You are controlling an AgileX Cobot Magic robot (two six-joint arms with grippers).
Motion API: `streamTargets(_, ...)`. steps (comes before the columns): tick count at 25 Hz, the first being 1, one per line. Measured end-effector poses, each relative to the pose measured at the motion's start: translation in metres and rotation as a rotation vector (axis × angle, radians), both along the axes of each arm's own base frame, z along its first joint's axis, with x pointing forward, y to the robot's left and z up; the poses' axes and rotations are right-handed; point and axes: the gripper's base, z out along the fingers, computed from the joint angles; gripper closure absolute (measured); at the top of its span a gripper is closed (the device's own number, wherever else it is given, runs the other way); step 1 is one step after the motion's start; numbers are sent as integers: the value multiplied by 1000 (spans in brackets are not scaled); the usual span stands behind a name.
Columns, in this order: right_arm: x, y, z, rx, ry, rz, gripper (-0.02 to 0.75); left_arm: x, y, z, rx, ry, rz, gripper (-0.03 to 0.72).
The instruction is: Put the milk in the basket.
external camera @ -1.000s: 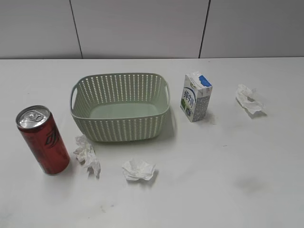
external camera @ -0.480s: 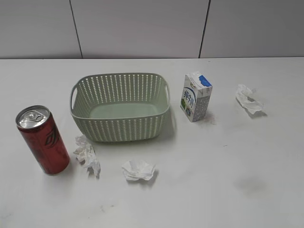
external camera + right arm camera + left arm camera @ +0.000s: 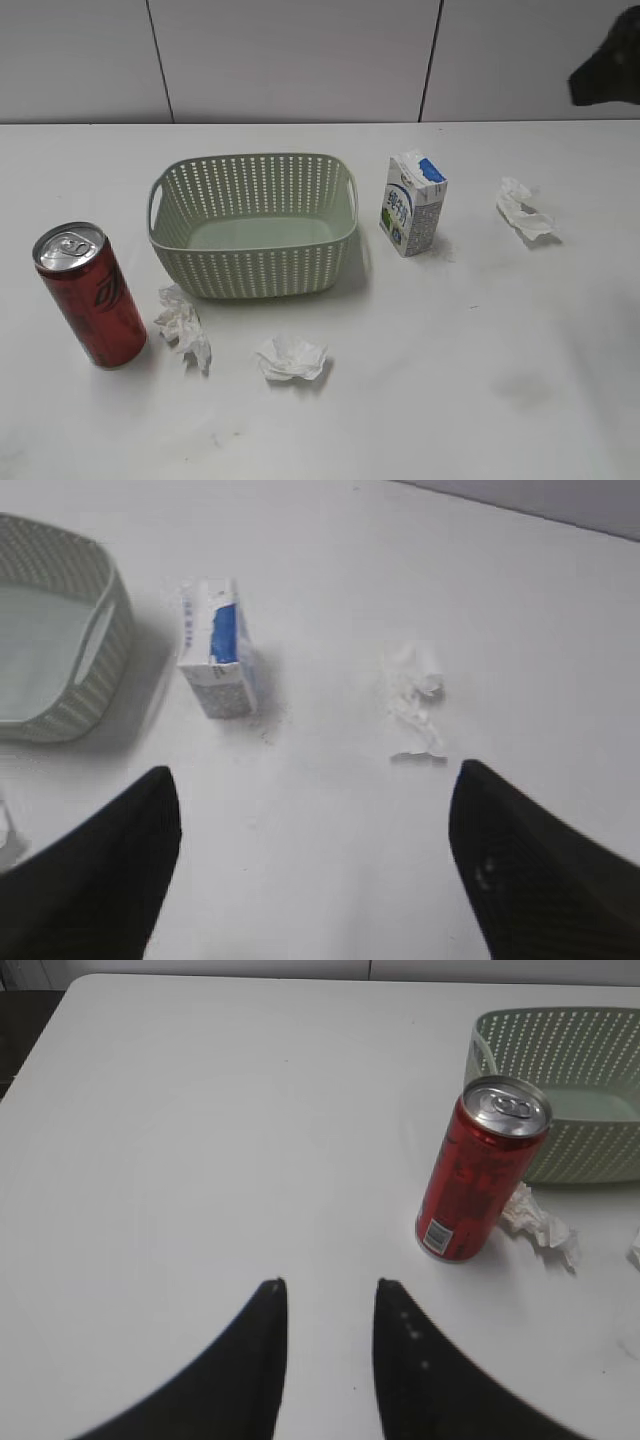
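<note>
The milk (image 3: 412, 203) stands upright on the table (image 3: 480, 340), just beside the basket (image 3: 254, 222) and outside it. The right claw (image 3: 310, 865) is spread wide and empty above the table; the left claw (image 3: 330, 1295) is slightly parted, apparently empty, near the red can (image 3: 480, 1182).

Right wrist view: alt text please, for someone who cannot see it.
A small white milk carton with a blue top stands on a white table, just right of a pale green basket. A crumpled tissue lies further right. The open right pincer hangs above, holding nothing.
</note>
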Motion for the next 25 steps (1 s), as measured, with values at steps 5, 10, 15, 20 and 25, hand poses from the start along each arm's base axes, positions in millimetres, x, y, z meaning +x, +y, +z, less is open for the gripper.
streamTargets(5, 39, 48, -15, -41, 132, 113, 88, 0, 0, 0, 0, 0, 0, 451)
streamTargets(10, 77, 86, -36, -68, 227, 160, 93, 0, 0, 0, 0, 0, 0, 452)
streamTargets(15, 115, 104, -67, -105, 309, 142, 97, 0, 0, 0, 0, 0, 0, 452)
streamTargets(20, 139, 115, -110, -141, 392, 131, 99, 0, 0, 0, 0, 0, 0, 452)
streamTargets(25, 154, 121, -150, -170, 442, 130, 100, 0, 0, 0, 0, 0, 0, 453)
